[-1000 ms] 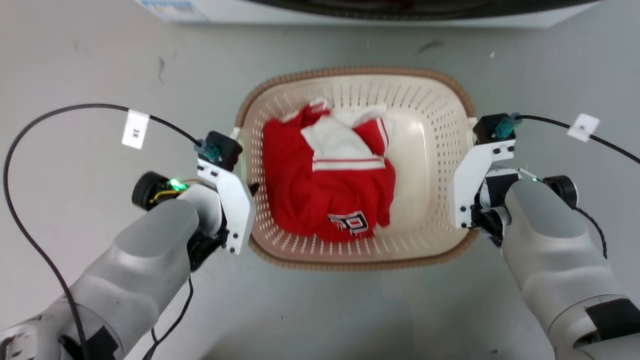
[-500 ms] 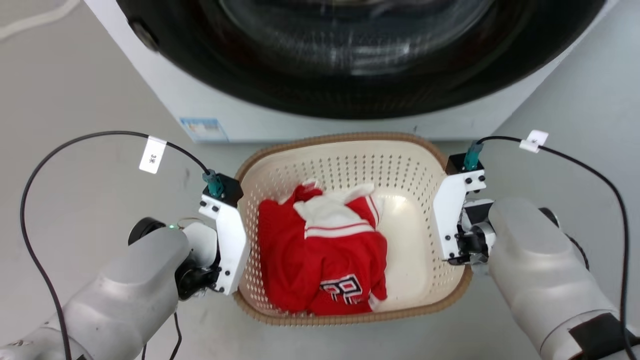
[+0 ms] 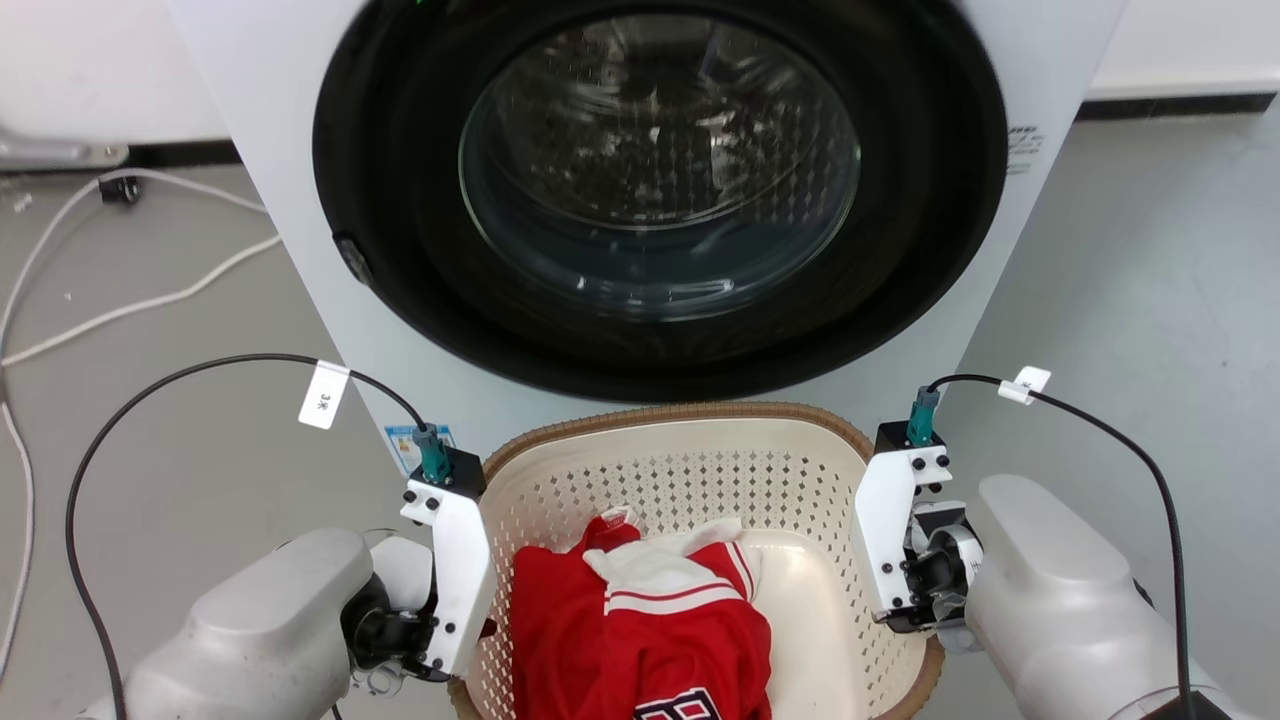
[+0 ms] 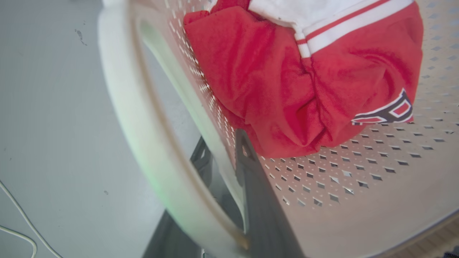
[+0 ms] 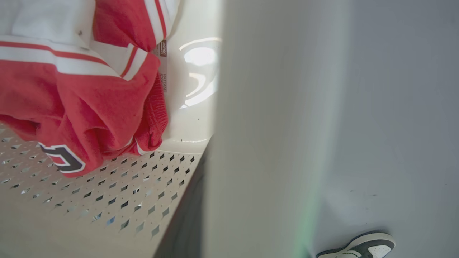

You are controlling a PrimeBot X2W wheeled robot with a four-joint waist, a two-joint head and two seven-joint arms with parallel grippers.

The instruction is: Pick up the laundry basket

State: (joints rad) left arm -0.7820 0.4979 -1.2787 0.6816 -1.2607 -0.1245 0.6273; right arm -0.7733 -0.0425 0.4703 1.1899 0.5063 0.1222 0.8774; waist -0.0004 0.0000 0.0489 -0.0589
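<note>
Cream-white perforated plastic laundry basket (image 3: 680,470) with brown woven-look rim: bottom centre of the head view, long axis left-right, spanned between both end effectors, neither nearer. Left end effector (image 4: 222,138) is clamped narrow on the basket's side wall, one dark finger (image 4: 251,172) inside, one outside. Right end effector (image 5: 226,168): one finger is seen at the inner wall; closure cannot be told. Grey floor (image 3: 1150,250) beneath; white front-load washing machine (image 3: 660,170) close behind, so a straight lift is judged safest.
</note>
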